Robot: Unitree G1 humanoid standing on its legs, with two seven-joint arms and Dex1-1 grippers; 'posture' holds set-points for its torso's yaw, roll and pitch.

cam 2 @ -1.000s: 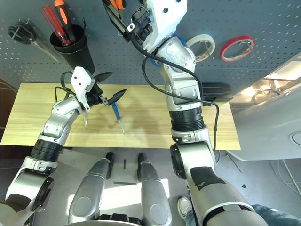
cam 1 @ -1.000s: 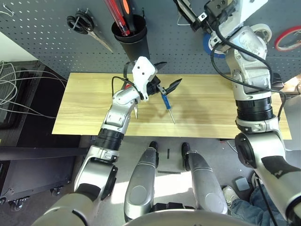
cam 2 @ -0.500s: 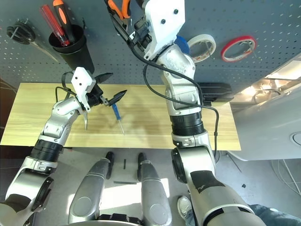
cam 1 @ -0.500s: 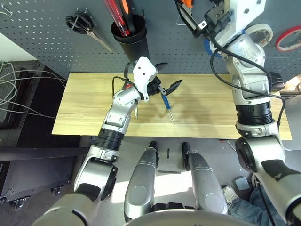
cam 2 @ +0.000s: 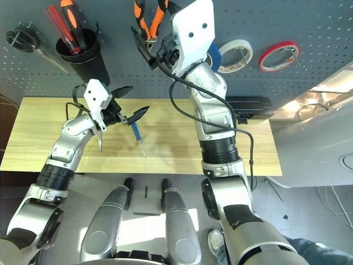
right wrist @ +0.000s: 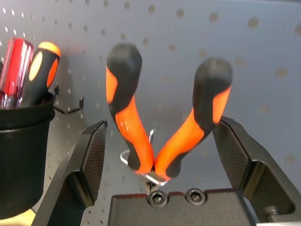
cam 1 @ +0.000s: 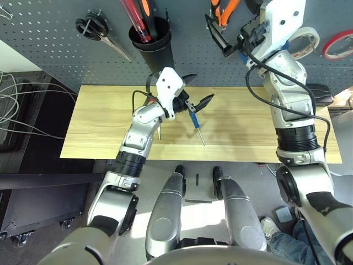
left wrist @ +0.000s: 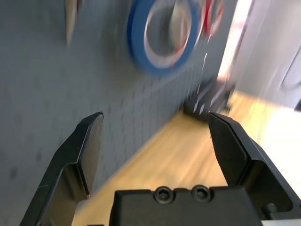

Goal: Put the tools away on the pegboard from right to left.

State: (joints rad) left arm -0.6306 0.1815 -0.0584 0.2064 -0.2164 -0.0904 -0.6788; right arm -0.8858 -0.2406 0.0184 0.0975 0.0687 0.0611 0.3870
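On the pegboard (cam 2: 309, 22), orange-and-black pliers (right wrist: 162, 117) hang handles-up from a metal hook. My right gripper (right wrist: 160, 129) is open, with one finger on each side of the pliers (cam 2: 149, 14). The blue tape roll (cam 2: 213, 55) hangs on the board behind my right arm and also shows in the left wrist view (left wrist: 162, 33). A small blue-handled screwdriver (cam 1: 194, 121) lies on the wooden table. My left gripper (cam 1: 196, 93) hovers open well above the table, holding nothing. Red-handled scissors (cam 1: 158, 131) lie under my left forearm, mostly hidden.
A black cup (cam 1: 151, 41) on the board holds red and orange screwdrivers. Black-handled scissors (cam 1: 94, 26) hang at the far left. White tape (cam 2: 238, 52) and red tape (cam 2: 278, 55) hang at the right. A black box (cam 2: 249, 107) sits at the table's back right.
My right gripper has opened and let go of the pliers, which now hang on the hook. The right arm has dropped back slightly. The left arm has not moved.
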